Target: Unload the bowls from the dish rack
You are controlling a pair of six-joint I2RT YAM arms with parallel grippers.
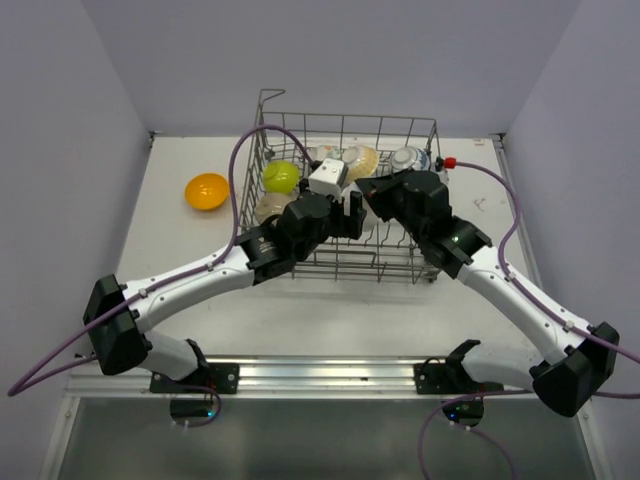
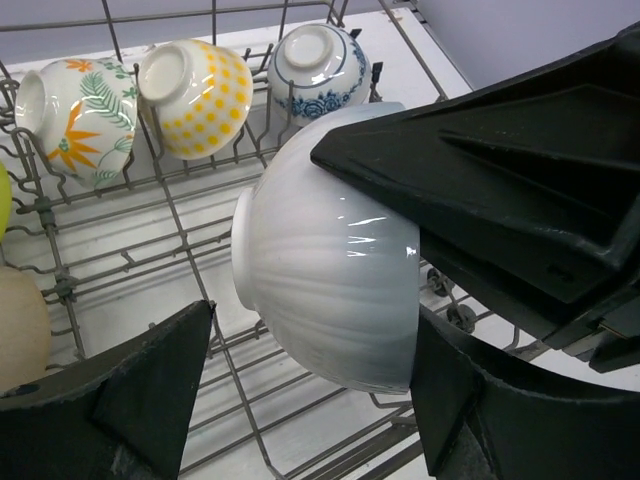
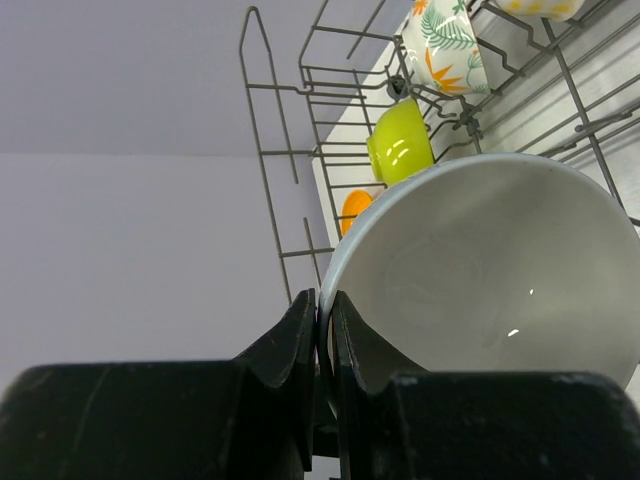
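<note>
The plain white bowl [image 2: 330,290] looks like glazed ceramic: hard, glossy and thin at the rim. It is likely light enough for one gripper, yet slippery and liable to chip against wire. It sits tipped on its side above the floor of the dish rack [image 1: 350,262], with its foot ring to the left in the left wrist view. Faint vertical ribs run down its shiny outer wall. Whether it rests on a tine I cannot tell.

The right gripper [image 3: 322,300] is clamped on its rim, one finger inside and one outside. That is a sound place to hold, since the round belly offers no flat face. But a pinch at one edge lets the bowl swing, so I judge slow moves are called for. The left gripper [image 2: 312,325] straddles the same bowl with its fingers well apart, one on each side; contact is not clear.

At the far side of the rack, propped on edge among stiff upright tines, stand a floral bowl [image 2: 70,115], a yellow-dotted bowl [image 2: 195,95] and a blue-patterned bowl [image 2: 320,65]. All three are as glossy as the white one. A lime-yellow bowl [image 1: 281,177] and a matt-looking beige bowl [image 2: 18,330] lean at the left side. An orange-yellow bowl [image 1: 205,191] rests on the table [image 1: 330,320], outside and to the left of the rack
</note>
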